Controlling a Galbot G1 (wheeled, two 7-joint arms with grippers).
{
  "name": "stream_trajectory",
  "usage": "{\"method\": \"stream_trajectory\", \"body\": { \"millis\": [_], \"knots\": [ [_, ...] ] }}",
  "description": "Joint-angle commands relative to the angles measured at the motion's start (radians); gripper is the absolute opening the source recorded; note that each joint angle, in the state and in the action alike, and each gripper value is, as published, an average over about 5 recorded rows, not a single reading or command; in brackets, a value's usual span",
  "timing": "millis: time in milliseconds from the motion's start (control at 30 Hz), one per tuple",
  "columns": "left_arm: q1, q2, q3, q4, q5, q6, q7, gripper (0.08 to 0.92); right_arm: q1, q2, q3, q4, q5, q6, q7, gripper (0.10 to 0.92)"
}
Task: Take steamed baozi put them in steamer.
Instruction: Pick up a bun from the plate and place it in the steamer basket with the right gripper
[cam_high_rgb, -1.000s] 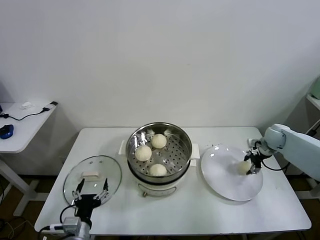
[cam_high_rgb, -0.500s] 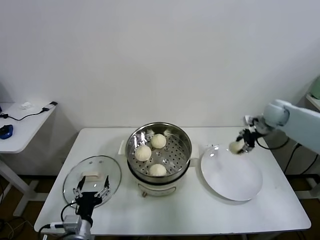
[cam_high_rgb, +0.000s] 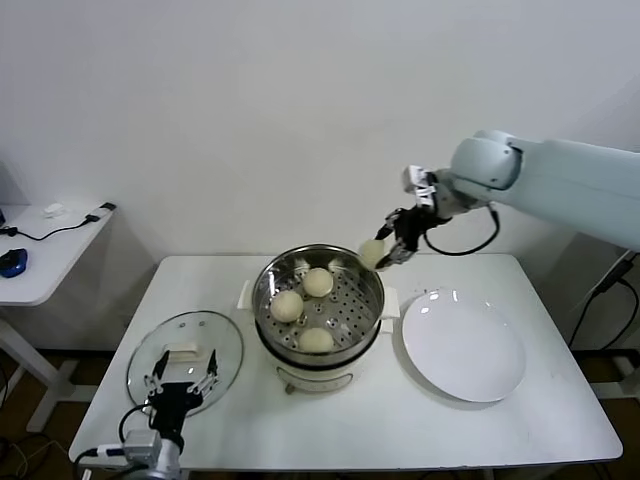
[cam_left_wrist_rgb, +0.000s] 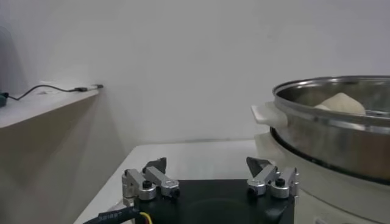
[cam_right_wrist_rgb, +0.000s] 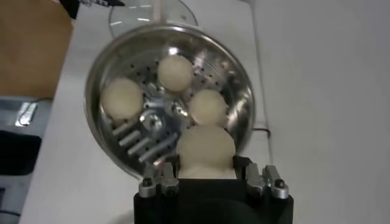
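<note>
The right tool (cam_high_rgb: 385, 250), grasping a bun (cam_high_rgb: 372, 253), hangs over the steamer's (cam_high_rgb: 318, 300) two-o'clock rim; left tool (cam_high_rgb: 180, 386) released by the lid (cam_high_rgb: 185, 347).

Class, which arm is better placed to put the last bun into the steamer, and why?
The right. Its tool already grips the fourth baozi at the steamer rim. The left tool sits open and low by the glass lid.

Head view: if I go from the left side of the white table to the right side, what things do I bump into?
Glass lid → steamer → right pincer holding a bun up over the steamer's rim → plate.
</note>
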Motion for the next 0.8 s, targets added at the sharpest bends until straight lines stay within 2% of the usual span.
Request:
{"method": "stream_trajectory", "body": {
  "millis": [33, 300, 800],
  "knots": [
    [0.006, -0.002, -0.001, -0.006, 0.002, 0.004, 0.000, 0.823, -0.116, 0.144, -0.033, 0.060, 0.072, -0.130, 0.174, 0.594],
    [0.008, -0.010, -0.002, -0.005, 0.007, 0.006, 0.000, 0.823, -0.248, 0.180, -0.013, -0.055, -0.033, -0.138, 0.193, 0.588],
    [0.009, -0.012, -0.003, -0.008, 0.006, 0.013, 0.001, 0.823, -0.265, 0.159, 0.032, -0.066, -0.055, -0.128, 0.180, 0.606]
  ]
}}
